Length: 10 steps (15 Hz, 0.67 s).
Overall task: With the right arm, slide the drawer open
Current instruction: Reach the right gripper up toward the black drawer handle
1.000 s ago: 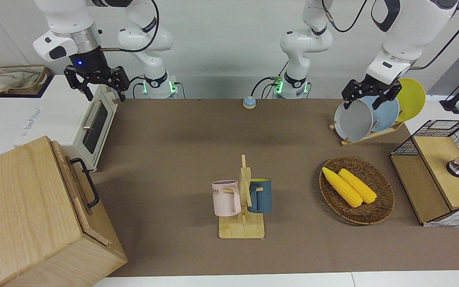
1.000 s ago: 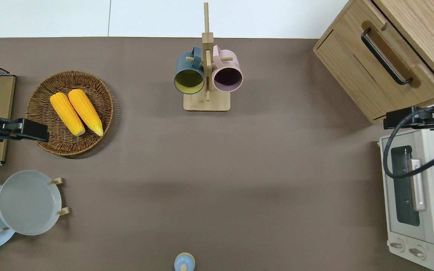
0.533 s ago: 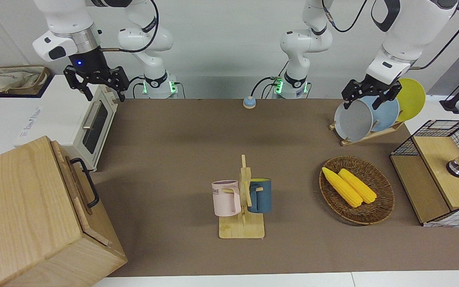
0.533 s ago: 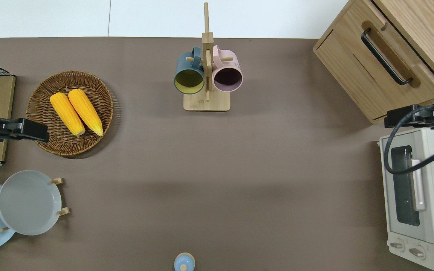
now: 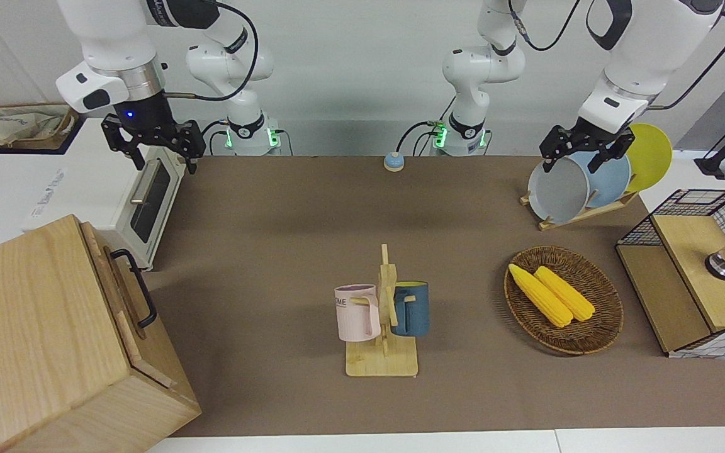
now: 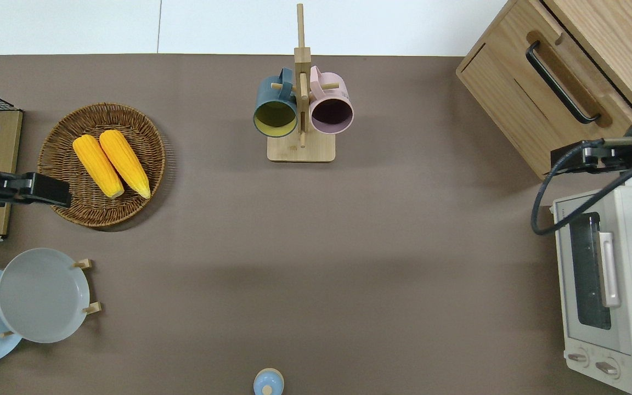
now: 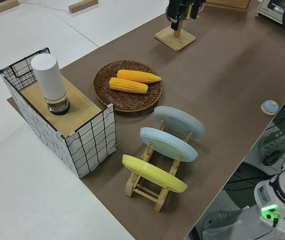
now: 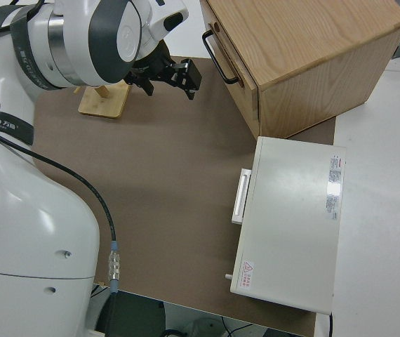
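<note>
Brown mat [image 6: 349,247] covers the table, white wall at the robots' end. My right gripper [image 5: 153,139] is up in the air with its jaws spread apart, holding nothing. In the overhead view my right gripper [image 6: 587,157] hangs over the gap between the wooden cabinet [image 6: 563,82] and the white toaster oven [image 6: 612,285], near the cabinet's nearer corner. The drawer [image 6: 554,101] sits shut in that cabinet at the right arm's end of the table, farther from the robots than the oven. Its black loop handle [image 6: 562,82] is free; my fingers are not touching it. The front view shows the same handle [image 5: 138,288] on the cabinet face, well apart from my gripper. Left arm is parked; its gripper [image 5: 579,148] has jaws apart too. Mid-table: mug rack [image 6: 300,109] with a blue mug [image 6: 275,107] and a pink mug [image 6: 331,107]. Toward the left arm's end: wicker basket [image 6: 63,197] with two corn cobs [image 6: 110,163].
</note>
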### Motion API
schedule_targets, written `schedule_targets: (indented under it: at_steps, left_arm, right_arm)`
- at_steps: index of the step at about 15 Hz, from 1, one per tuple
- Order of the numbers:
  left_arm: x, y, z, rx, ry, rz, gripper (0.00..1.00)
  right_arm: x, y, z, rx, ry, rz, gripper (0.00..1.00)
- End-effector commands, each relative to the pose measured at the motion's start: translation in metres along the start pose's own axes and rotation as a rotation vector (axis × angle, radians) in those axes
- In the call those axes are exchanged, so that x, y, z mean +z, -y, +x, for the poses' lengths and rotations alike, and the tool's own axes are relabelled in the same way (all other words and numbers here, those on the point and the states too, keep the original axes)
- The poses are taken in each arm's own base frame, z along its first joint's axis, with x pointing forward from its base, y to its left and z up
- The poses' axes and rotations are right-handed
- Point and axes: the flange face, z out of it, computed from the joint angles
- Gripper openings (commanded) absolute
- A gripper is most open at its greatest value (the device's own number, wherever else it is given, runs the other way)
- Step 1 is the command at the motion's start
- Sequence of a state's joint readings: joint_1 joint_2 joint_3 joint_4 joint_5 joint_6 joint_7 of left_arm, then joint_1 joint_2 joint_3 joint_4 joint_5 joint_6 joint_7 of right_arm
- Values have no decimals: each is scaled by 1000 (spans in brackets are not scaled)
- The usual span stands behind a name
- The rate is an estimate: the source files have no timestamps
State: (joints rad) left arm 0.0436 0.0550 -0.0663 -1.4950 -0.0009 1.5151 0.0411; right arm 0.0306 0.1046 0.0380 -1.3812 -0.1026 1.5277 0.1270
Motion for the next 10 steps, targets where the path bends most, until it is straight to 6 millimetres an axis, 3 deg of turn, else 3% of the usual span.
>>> schedule_targets:
  at_steps: [1, 3, 10]
  left_arm:
    - [-5, -2, -3, -5, 6, 18, 993]
    - [-5, -2, -3, -5, 6, 18, 993]
    - [-5, -2, -3, -5, 6, 18, 993]
  right_arm:
    - [-4, 23, 6, 11, -10, -77, 977]
    - [0, 33, 8, 41, -15, -124, 979]
    - [9, 103, 6, -36, -100, -410, 977]
